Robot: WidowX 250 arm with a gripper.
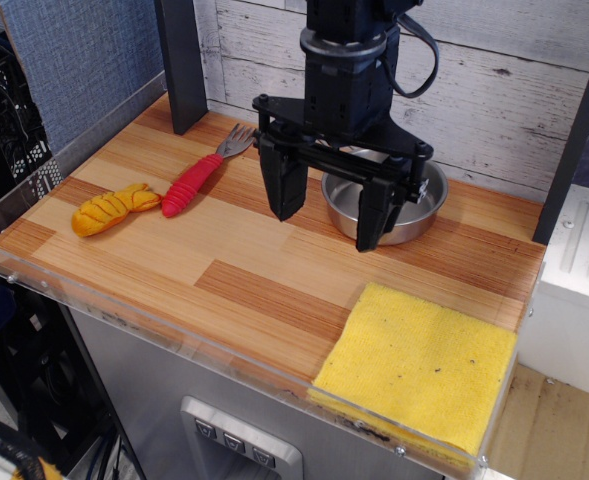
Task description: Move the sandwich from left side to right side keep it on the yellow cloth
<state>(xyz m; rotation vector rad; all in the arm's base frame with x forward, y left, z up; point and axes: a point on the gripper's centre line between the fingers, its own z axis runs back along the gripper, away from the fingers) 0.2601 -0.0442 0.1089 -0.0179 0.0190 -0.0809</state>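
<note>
The sandwich (pixel 115 208) lies untouched at the table's left end beside the red-handled fork (pixel 201 172), the gripper (pixel 329 212) hangs spread and empty mid-table before the steel pan (pixel 392 203), and the yellow cloth (pixel 419 368) at right is bare, so the whole move remains.

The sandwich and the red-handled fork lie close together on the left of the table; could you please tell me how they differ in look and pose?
The sandwich is orange-yellow with darker ribbed grooves; the fork has a red ribbed handle and grey metal tines. The sandwich is shorter and plumper; the fork is longer and slimmer. The sandwich lies nearer the table's front-left corner; the fork angles away toward the back wall. Both lie flat on the wooden table, their near ends almost touching, far from the yellow cloth.
</note>
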